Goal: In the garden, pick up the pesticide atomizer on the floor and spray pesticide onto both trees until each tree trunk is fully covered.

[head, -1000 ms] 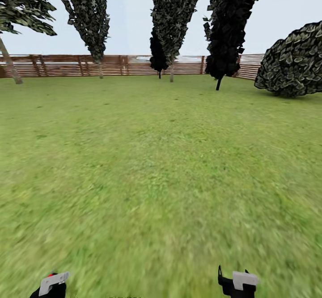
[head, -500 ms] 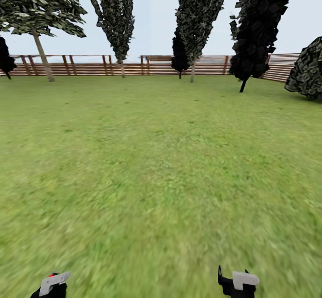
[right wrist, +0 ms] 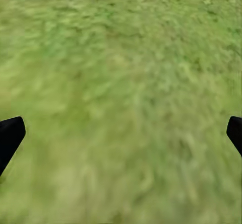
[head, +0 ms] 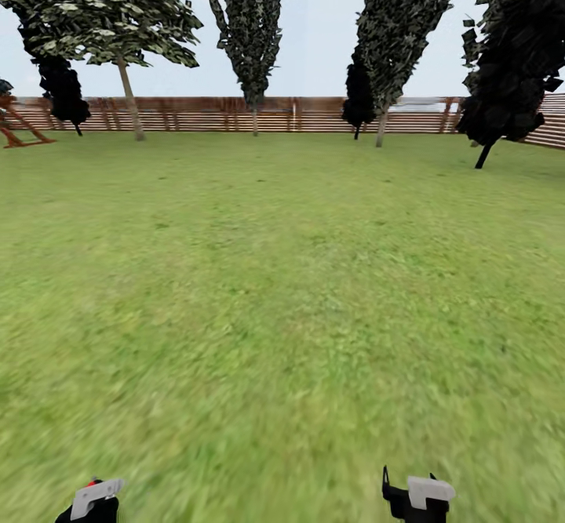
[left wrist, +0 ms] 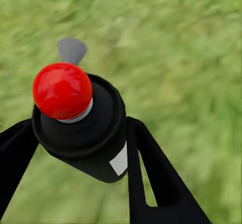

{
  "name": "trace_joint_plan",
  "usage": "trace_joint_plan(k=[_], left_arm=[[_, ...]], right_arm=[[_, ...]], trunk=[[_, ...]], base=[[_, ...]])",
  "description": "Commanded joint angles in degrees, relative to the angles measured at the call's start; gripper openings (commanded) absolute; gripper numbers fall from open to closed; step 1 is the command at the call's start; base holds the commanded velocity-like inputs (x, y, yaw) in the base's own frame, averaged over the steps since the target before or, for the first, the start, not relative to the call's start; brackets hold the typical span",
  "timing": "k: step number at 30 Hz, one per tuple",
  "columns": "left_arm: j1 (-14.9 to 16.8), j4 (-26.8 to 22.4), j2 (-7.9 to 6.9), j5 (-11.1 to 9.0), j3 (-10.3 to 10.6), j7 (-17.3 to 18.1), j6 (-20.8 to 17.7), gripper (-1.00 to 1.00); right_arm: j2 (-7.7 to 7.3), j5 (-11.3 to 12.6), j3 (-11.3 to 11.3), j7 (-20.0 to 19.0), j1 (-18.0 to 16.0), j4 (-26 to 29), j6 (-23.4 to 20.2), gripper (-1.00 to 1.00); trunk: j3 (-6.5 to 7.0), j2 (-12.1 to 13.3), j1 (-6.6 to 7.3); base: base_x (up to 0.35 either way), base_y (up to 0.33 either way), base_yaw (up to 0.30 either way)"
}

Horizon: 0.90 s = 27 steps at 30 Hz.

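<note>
Pesticide atomizer (left wrist: 83,128) clamped in left gripper (left wrist: 80,148).
Long axis runs toward camera, red cap (left wrist: 62,90) nearest; right gripper (right wrist: 121,133) spread, empty, above grass (right wrist: 121,58).

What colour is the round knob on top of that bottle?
Bright red, on the black atomizer; clearest in the left wrist view.

A black, smooth matt plastic-looking spray can (left wrist: 88,133) carries a glossy red domed cap (left wrist: 62,90). The blurry green grass lawn (head: 282,311) looks rough and matt; the brown horizontal-slat fence (head: 212,115) looks wooden.
</note>
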State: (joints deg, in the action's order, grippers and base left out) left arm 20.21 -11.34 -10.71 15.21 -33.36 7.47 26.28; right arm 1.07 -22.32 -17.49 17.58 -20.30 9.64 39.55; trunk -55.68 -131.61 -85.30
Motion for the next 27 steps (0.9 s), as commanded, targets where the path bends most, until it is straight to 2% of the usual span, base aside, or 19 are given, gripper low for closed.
trace_joint_plan(k=[1,13,27], left_arm=[[0.0,0.1,0.03,-0.1,0.0,0.0,0.0,-1.0],[0.0,0.4,-0.02,-0.2,0.0,0.0,0.0,-1.0],[0.0,0.4,-0.2,-0.2,-0.1,0.1,0.0,-1.0]], right_arm=[[0.08,0.0,0.0,0.0,0.0,0.0,0.0,1.0],[0.34,0.0,0.0,0.0,0.0,0.0,0.0,1.0],[0.34,0.0,-0.1,0.1,0.0,0.0,0.0,1.0]], trunk=[[0.0,0.0,0.0],[0.0,0.0,0.0],[0.0,0.0,0.0]], base=[[0.313,0.136,0.284],[0.314,0.124,0.284],[0.334,0.009,0.284]])
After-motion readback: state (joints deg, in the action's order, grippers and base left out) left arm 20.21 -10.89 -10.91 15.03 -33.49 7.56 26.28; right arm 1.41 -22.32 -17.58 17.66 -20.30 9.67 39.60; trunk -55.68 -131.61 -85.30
